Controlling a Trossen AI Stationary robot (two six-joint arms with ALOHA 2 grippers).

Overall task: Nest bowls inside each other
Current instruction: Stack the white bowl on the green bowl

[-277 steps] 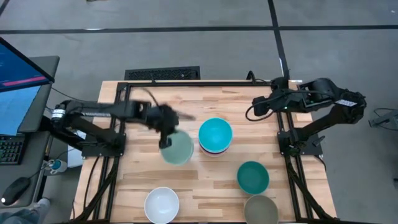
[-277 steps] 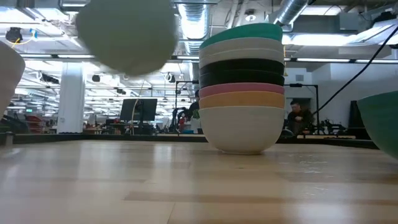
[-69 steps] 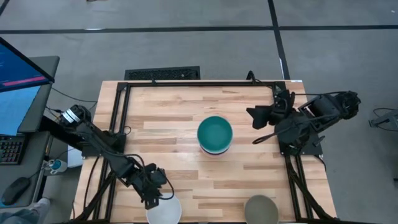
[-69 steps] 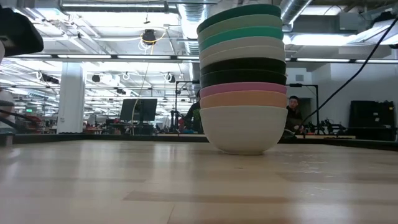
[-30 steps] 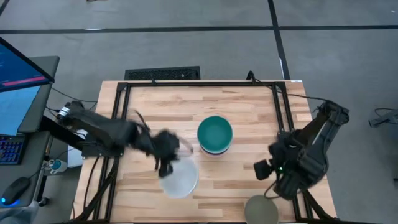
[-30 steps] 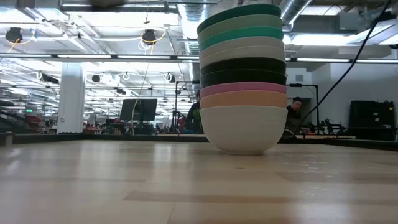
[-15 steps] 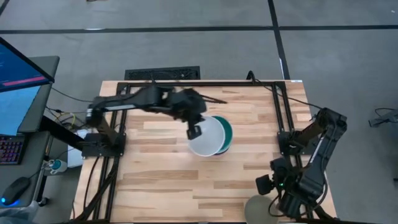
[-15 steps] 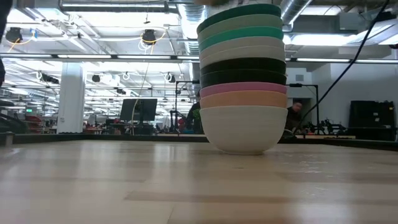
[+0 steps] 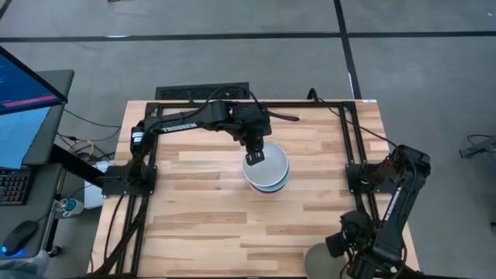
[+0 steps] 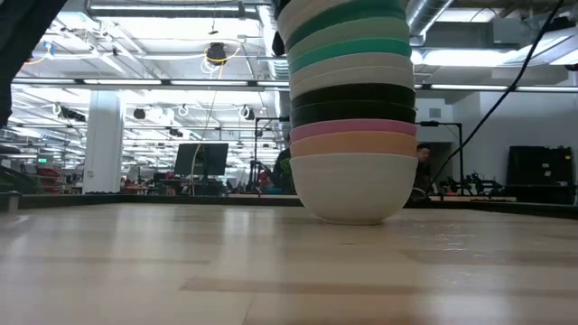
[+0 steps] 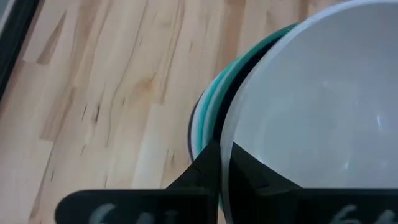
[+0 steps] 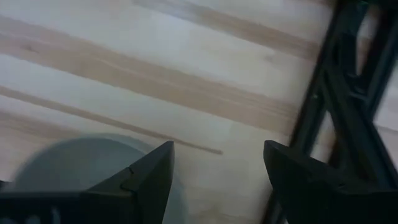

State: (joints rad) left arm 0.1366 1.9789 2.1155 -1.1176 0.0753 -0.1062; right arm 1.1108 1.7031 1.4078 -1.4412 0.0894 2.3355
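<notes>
At the high view's centre we keep our left claw (image 9: 255, 157) clamped on the round white bowl (image 9: 267, 166), seating it atop the stacked coloured bowls (image 10: 352, 117), while our right claw (image 12: 214, 168), fingers apart, approaches the grey-olive bowl (image 12: 93, 165) at lower right.

The left gripper (image 9: 254, 157), at lower left a moment ago, now holds the white bowl (image 9: 268, 167) on top of the stack (image 10: 352, 117) at centre frame. The right gripper (image 9: 345, 249) drops to the grey bowl (image 9: 322, 261) at bottom right.
</notes>
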